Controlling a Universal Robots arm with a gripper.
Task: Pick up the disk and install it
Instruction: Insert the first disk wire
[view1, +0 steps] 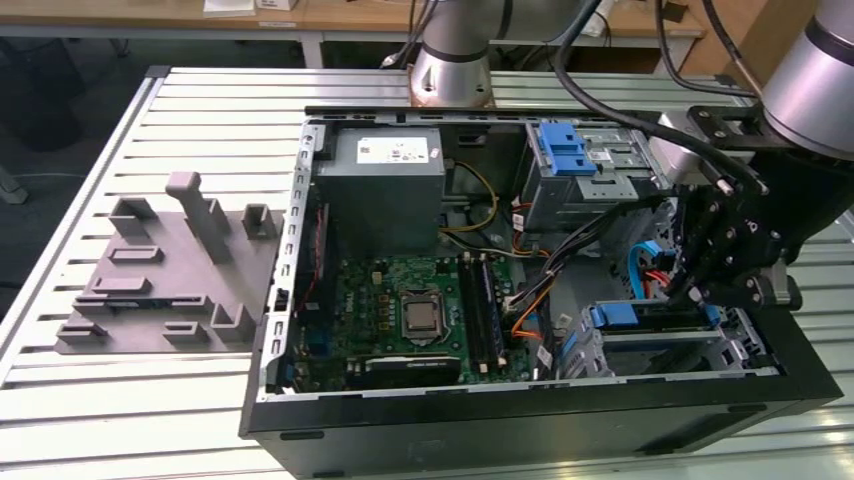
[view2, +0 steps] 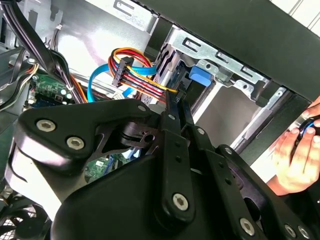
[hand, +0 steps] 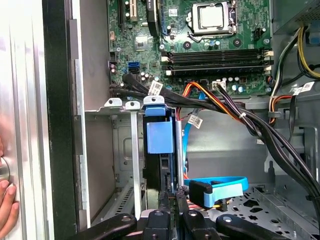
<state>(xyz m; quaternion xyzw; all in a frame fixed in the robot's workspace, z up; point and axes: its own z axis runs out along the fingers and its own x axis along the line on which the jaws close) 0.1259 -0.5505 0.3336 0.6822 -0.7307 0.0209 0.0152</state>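
My pincer (hand: 170, 202), closed thin, holds a cable's plug at the disk (hand: 160, 137) in its bay (hand: 131, 150), lower centre.

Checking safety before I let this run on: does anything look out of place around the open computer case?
Yes: a person's hand rests at the outer edge of the computer case, close to the gripper, which is down at the disk in its bay.

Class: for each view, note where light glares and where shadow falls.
Exterior view: the slatted table reflects bright bands, while the drive bay lies in shade. First wrist view: the metal surface outside the case is washed out; the disk is evenly lit. Second wrist view: the case's inner panel glares white.
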